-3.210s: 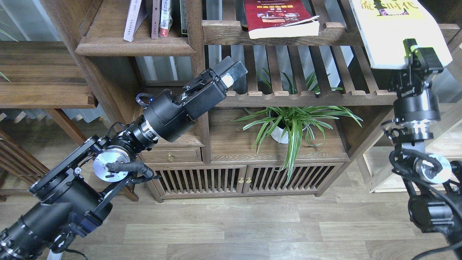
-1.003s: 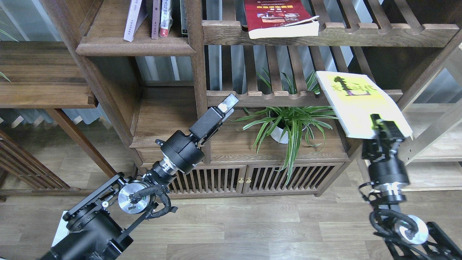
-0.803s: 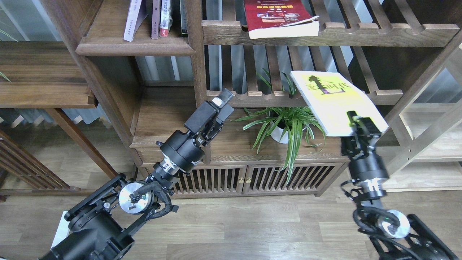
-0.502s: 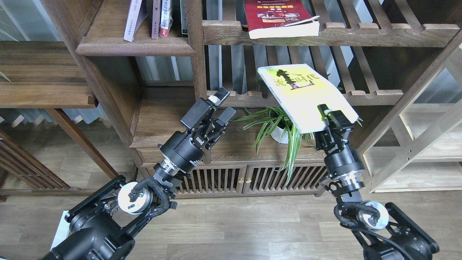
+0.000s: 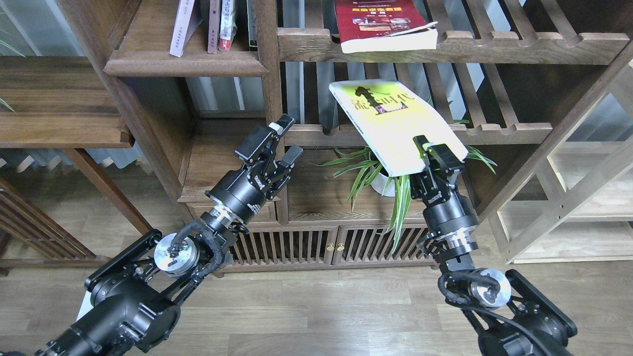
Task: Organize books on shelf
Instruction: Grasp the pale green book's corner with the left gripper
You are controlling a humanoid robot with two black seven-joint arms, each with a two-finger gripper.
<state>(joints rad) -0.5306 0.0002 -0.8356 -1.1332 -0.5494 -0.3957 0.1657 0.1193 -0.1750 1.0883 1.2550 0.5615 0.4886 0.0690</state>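
Observation:
A yellow-green book with black characters (image 5: 390,126) hangs tilted in mid-air before the slatted rack, and my right gripper (image 5: 435,155) is shut on its near lower corner. My left gripper (image 5: 282,141) stands open and empty to the book's left, in front of the upright post. The thick dark-red book (image 5: 383,24) lies flat on the upper slatted rack. A pale lavender-white book (image 5: 182,27) leans on the dark plank shelf (image 5: 183,64) at the upper left, beside several upright books.
A potted spider plant (image 5: 390,170) sits on the cabinet top just below the held book. A lower slatted rack (image 5: 499,132) runs behind the book. A pale wooden rack (image 5: 573,198) stands at the right. The cabinet with slatted doors (image 5: 316,244) is below.
My right gripper has carried the yellow-green book down off the upper rack and leftward toward the centre. My left gripper has stayed open and drawn back to the left and down.

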